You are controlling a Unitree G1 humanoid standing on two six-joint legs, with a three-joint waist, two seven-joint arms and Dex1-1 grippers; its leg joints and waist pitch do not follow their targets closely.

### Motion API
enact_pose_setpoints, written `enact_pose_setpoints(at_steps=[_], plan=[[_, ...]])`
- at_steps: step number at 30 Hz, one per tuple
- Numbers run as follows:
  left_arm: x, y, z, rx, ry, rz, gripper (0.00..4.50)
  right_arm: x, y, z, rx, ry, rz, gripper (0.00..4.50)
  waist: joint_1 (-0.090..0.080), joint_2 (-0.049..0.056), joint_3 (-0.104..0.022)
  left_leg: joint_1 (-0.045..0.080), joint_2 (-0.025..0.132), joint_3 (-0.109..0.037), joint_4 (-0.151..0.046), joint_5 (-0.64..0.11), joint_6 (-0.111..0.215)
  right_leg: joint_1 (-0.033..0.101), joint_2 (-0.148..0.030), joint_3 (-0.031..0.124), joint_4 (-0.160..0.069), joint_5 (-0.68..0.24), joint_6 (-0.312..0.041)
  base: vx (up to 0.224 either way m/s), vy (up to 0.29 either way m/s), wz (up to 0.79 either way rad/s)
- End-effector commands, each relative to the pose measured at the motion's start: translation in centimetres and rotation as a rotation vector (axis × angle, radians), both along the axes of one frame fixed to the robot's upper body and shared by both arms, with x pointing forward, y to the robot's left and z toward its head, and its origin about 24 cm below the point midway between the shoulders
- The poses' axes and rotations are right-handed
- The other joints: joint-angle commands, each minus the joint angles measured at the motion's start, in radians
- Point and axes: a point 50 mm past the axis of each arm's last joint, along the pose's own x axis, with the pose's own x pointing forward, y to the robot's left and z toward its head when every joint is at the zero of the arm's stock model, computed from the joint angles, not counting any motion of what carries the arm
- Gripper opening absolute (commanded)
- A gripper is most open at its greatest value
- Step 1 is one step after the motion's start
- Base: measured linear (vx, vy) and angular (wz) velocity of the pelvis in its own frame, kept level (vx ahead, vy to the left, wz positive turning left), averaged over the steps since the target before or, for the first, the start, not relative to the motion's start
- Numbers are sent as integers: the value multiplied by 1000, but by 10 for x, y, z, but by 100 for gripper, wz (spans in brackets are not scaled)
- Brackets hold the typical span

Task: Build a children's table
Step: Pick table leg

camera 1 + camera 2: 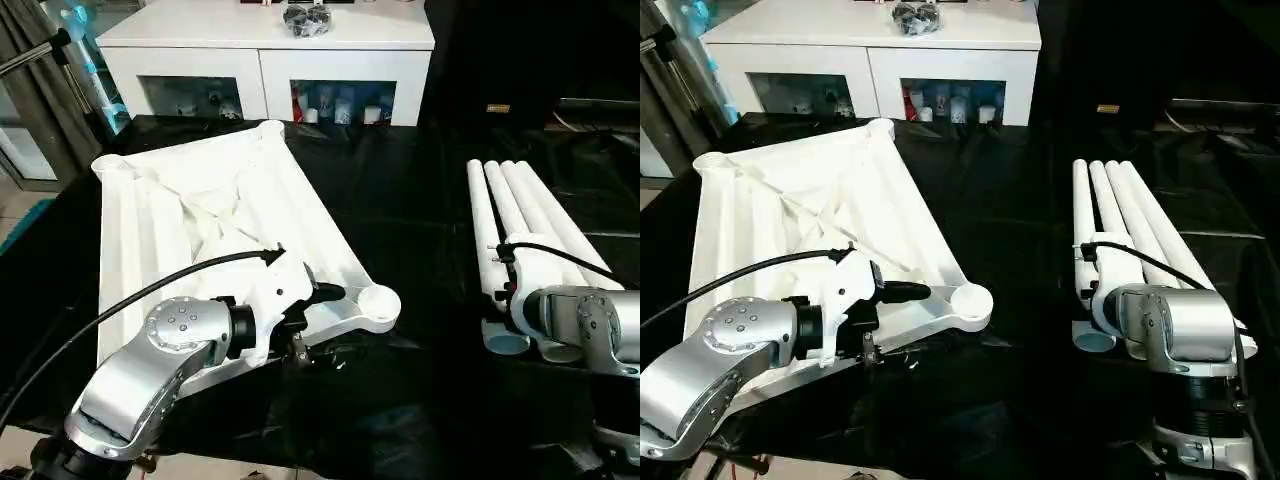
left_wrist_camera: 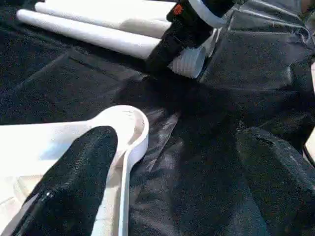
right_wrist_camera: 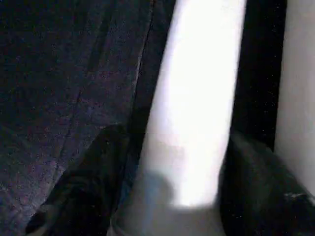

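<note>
Tabletop [image 1: 210, 215] lies ribbed side up on the black sheet [image 1: 400, 190], left gripper [image 2: 172, 162] spread wide over its near corner socket [image 2: 129, 125] — legs [image 1: 520, 215] lie bunched opposite, right gripper [image 3: 167, 187] straddling one, grip unclear.

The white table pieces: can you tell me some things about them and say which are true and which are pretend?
1. The tabletop lies with its ribbed underside up. True.
2. The legs are already plugged into the corner sockets. False: they lie side by side on the black cover, apart from the tabletop.
3. The left gripper is beside a round corner socket. True.
4. The right gripper is over the tabletop. False: its jaws straddle one leg.
5. The white cabinet stands behind the work. True.
</note>
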Motion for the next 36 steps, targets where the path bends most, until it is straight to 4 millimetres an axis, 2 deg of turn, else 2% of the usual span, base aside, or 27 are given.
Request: enact_pose_setpoints(at_steps=[1, 2, 3, 4, 5, 7, 8, 10, 12, 14, 15, 16, 17, 19, 21, 23, 24, 25, 26, 27, 29, 31, 32, 36], plan=[[2, 1, 2, 10, -10, -9, 430, 1, 1, -6, 28, 21, -10, 283, 0, -15, -56, 9, 66, -24, -81, -45, -6, 44, -72, 43, -71, -83, -242, 0, 0, 0], [2, 2, 2, 10, -12, -7, 430, 1, 2, -6, 29, 20, -13, 276, 0, -15, -56, 9, 66, -24, -81, -46, -7, 45, -72, 43, -71, -83, -241, 0, 0, 0], [5, 2, 3, 3, -22, 5, 430, 3, 2, -6, 33, 15, -17, 266, -2, -7, -56, 10, 66, -25, -81, -51, -13, 43, -70, 42, -72, -81, -241, 0, 0, 0], [6, 1, 3, 1, -26, 10, 430, 3, 2, -6, 35, 12, -19, 255, -2, -10, -56, 10, 66, -25, -82, -63, -17, 43, -70, 43, -72, -83, -242, 0, 0, 0], [7, 1, 4, -2, -31, 16, 430, 4, 2, -6, 37, 8, -22, 248, 0, 3, -56, 12, 65, -26, -82, -67, -23, 42, -71, 42, -70, -83, -242, 0, 0, 0], [11, -3, 6, -49, -43, 30, 430, 6, 2, -5, 48, -17, -29, 240, -2, -14, -56, 10, 66, -24, -83, -78, -25, 45, -71, 44, -75, -79, -245, 0, 0, 0], [11, -3, 6, -49, -43, 30, 430, 6, 2, -5, 48, -17, -29, 234, 0, -11, -57, 10, 67, -25, -83, -75, -25, 47, -73, 44, -72, -79, -247, 0, 0, 0], [20, -4, 8, -108, -49, 71, 430, 11, 7, -4, 76, -92, -12, 205, 0, -12, -57, 9, 66, -24, -82, -72, -20, 45, -74, 44, -73, -81, -248, 0, 0, 0], [23, -5, 8, -127, -48, 93, 430, 14, 10, -2, 94, -136, 2, 202, -2, -11, -56, 8, 66, -23, -81, -85, -22, 45, -75, 45, -75, -94, -250, 0, 0, 0], [30, -6, 10, -155, -62, 141, 430, 19, 14, 3, 129, -209, 30, 198, -1, -12, -60, 8, 68, -24, -79, -71, -12, 47, -75, 45, -73, -68, -249, 0, 0, 0], [44, -10, 15, -225, -70, 248, 430, 25, 22, 14, 222, -329, 66, 195, -1, -11, -61, 6, 68, -23, -78, -56, -2, 49, -75, 45, -70, -37, -255, 0, 0, 0], [46, -11, 16, -237, -67, 263, 430, 25, 23, 15, 236, -342, 70, 194, -2, -15, -63, 4, 67, -22, -75, -47, 9, 52, -75, 45, -68, -10, -263, 0, 0, 0], [53, -15, 20, -290, -57, 317, 430, 27, 27, 21, 310, -386, 92, 193, 1, -14, -63, 5, 69, -24, -76, -38, 15, 52, -77, 44, -68, -3, -267, 0, 0, 0], [57, -17, 22, -313, -58, 337, 430, 28, 29, 24, 345, -408, 104, 193, 4, -18, -65, 2, 69, -25, -74, -14, 42, 54, -76, 43, -65, 32, -279, 0, 0, 0], [68, -25, 34, -422, 8, 377, 430, 24, 44, 36, 492, -497, 244, 193, 5, -27, -66, 0, 67, -20, -69, -10, 61, 57, -77, 42, -63, 45, -290, 0, 0, 0], [70, -34, 42, -499, 154, 334, 446, 19, 54, 46, 574, -579, 365, 193, 13, -25, -66, -1, 69, -22, -68, 4, 81, 55, -80, 41, -59, 52, -298, 0, 0, 0], [71, -35, 43, -506, 172, 327, 450, 18, 55, 47, 580, -589, 377, 193, 16, -25, -66, 0, 69, -22, -67, 8, 84, 54, -80, 40, -58, 52, -300, 0, 0, 0], [73, -38, 46, -525, 220, 331, 450, 16, 59, 49, 593, -603, 411, 193, 18, -32, -65, -2, 70, -25, -68, 18, 99, 54, -81, 39, -59, 47, -299, 0, 0, 0], [77, -41, 48, -550, 258, 350, 450, 13, 63, 52, 618, -624, 454, 193, 18, -31, -64, -3, 68, -23, -67, 22, 102, 53, -78, 39, -59, 43, -299, 0, 0, 0], [80, -43, 51, -574, 288, 369, 450, 10, 67, 56, 642, -639, 494, 193, 20, -39, -63, -1, 68, -22, -66, 15, 109, 52, -79, 39, -65, 22, -298, 0, 0, 0], [86, -47, 54, -626, 354, 419, 450, 2, 76, 63, 697, -659, 589, 193, 26, -36, -62, -1, 67, -22, -64, 6, 111, 52, -80, 39, -68, -14, -297, 0, 0, 0], [88, -48, 55, -637, 370, 434, 450, -2, 79, 65, 714, -665, 638, 193, 27, -42, -60, -3, 69, -25, -68, 0, 116, 53, -80, 38, -73, -52, -279, 0, 0, 0], [88, -49, 55, -638, 373, 433, 450, -3, 80, 66, 719, -665, 653, 193, 27, -41, -60, -3, 69, -26, -69, 5, 115, 51, -79, 38, -73, -62, -269, 0, 0, 0], [83, -52, 69, -721, 413, 394, 450, -6, 85, 63, 654, -647, 735, 193, 32, -44, -60, -1, 72, -26, -68, 16, 105, 49, -82, 39, -71, -54, -271, 0, 0, 0]])
